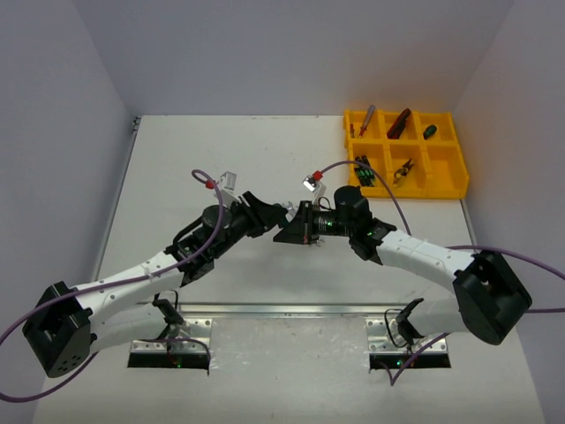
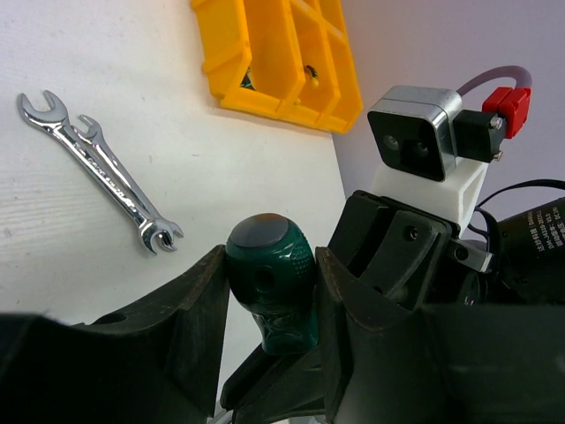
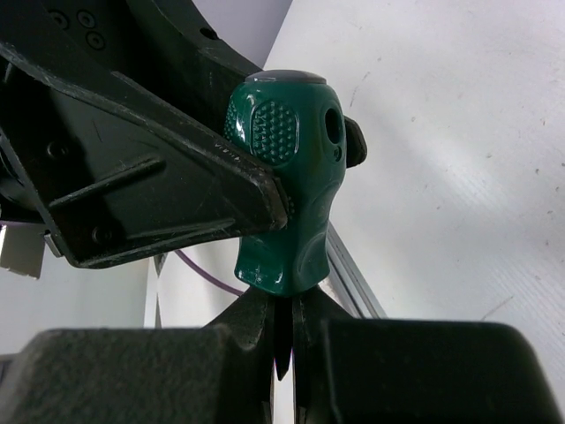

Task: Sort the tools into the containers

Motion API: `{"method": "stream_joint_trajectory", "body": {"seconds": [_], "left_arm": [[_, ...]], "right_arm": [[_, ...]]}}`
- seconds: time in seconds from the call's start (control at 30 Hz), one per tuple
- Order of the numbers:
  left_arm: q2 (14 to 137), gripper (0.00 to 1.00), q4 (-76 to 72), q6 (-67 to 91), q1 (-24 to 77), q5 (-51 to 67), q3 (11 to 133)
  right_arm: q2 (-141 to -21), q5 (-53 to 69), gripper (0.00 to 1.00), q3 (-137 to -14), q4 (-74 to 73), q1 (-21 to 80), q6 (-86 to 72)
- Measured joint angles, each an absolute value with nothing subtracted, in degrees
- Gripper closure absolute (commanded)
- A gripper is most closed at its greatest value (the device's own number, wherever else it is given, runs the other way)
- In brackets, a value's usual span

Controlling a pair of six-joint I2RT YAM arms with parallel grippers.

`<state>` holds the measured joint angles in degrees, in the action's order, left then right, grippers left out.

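Sorting is partway along, by my reading. Yellow tray sitting at far right of tabletop, five compartments holding tools:
- blue-red screwdriver
- red-handled cutters
- black-green screwdriver
- green-handled pieces
- yellow-black pliers

Two silver wrenches lying on the tabletop, touching each other, outside the tray and waiting to be sorted. Green screwdriver hanging in mid-air between the arms, well apart from the tray.

Left pincer gripping the handle, jaws narrow, one finger pressing each side. Right pincer standing fully closed just under the handle, seemingly pinching the shank, which is hidden.
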<state>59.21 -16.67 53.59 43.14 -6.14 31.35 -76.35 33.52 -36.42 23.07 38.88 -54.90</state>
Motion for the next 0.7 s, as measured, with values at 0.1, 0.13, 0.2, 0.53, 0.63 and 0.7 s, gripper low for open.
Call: {"method": "stream_joint_trajectory", "body": {"seconds": [0.1, 0.13, 0.2, 0.53, 0.63, 0.7], "left_arm": [[58.67, 0.47, -15.72, 53.03, 43.38, -6.39, 31.36], [58.51, 0.33, -15.38, 52.79, 43.49, -6.47, 31.38], [58.07, 0.01, -14.48, 51.98, 43.56, -6.39, 31.38], [57.74, 0.00, -3.57, 48.29, 43.97, -12.06, 39.03], [58.10, 0.00, 5.89, 48.41, 43.97, -19.91, 47.45], [57.97, 0.00, 14.60, 49.04, 43.97, -26.49, 53.90]], "right_arm": [[-76.29, 33.56, 1.00, -36.45, 22.35, 39.07, -53.83], [-76.29, 33.62, 1.00, -36.45, 22.19, 39.14, -53.52], [-76.29, 33.19, 1.00, -36.45, 21.92, 39.05, -53.01], [-76.29, 27.24, 1.00, -38.02, 15.46, 37.30, -49.73], [-76.57, 25.03, 1.00, -40.43, 10.57, 33.11, -48.49], [-77.85, 23.80, 1.00, -44.33, 4.50, 26.71, -47.31]]}}
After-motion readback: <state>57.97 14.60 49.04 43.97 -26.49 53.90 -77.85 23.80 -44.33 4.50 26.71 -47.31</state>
